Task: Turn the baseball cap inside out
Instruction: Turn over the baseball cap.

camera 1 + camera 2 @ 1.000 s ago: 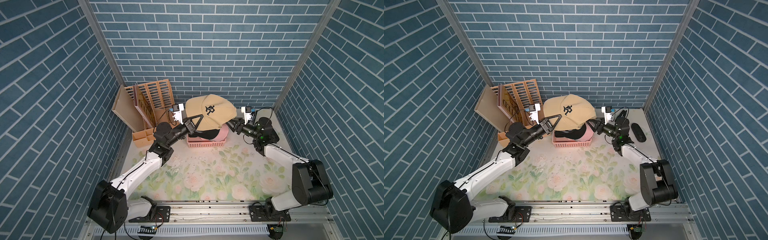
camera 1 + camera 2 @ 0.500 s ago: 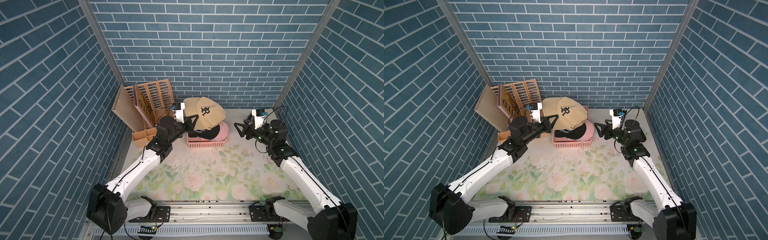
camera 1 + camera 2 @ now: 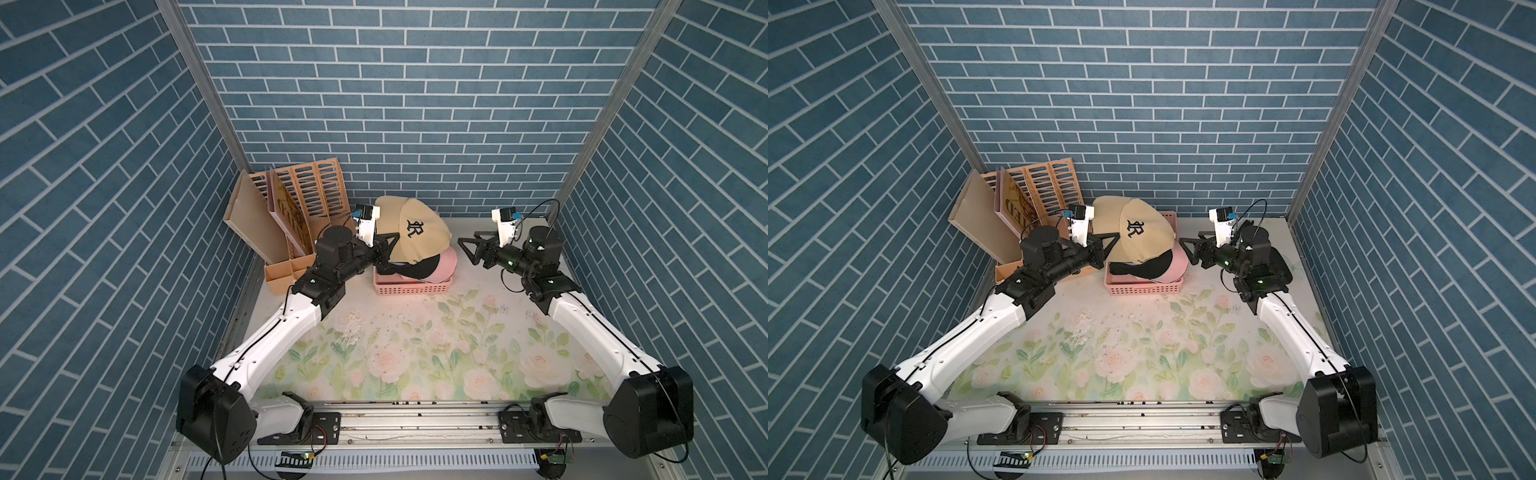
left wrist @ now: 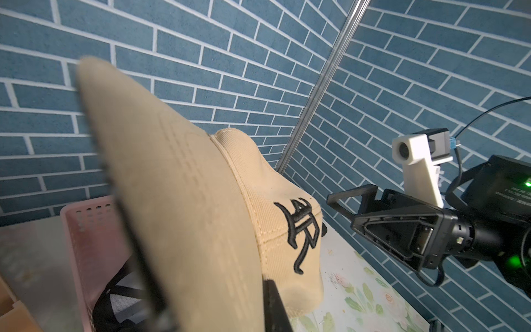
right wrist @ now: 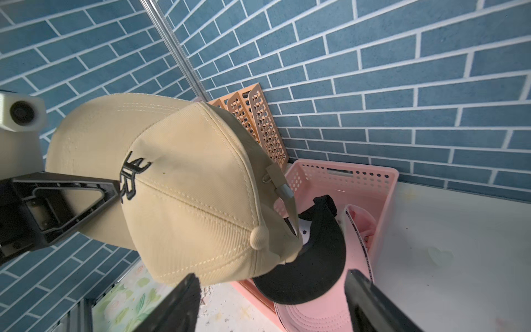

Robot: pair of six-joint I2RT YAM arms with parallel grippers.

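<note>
The baseball cap (image 3: 415,232) (image 3: 1138,232) is beige with a black embroidered letter, right side out. It hangs over the pink basket (image 3: 411,287), brim toward the left arm. My left gripper (image 3: 392,251) (image 4: 212,299) is shut on the brim, one finger (image 4: 275,304) on top of it beside the crown (image 4: 275,230). My right gripper (image 3: 466,251) (image 5: 273,299) is open, to the right of the cap and apart from it, with nothing between its fingers. The cap's top button (image 5: 258,237) faces it.
In the pink basket (image 5: 373,178) lie a black cap (image 5: 310,267) and a pink cap (image 5: 316,316). A wooden file organiser (image 3: 291,216) stands in the back left corner behind the left arm. The flowered mat (image 3: 415,353) covers the table in front.
My right gripper has opened, let go of the cap's crown and drawn back to the right. The left gripper has lowered the cap a little, still shut on the brim.
</note>
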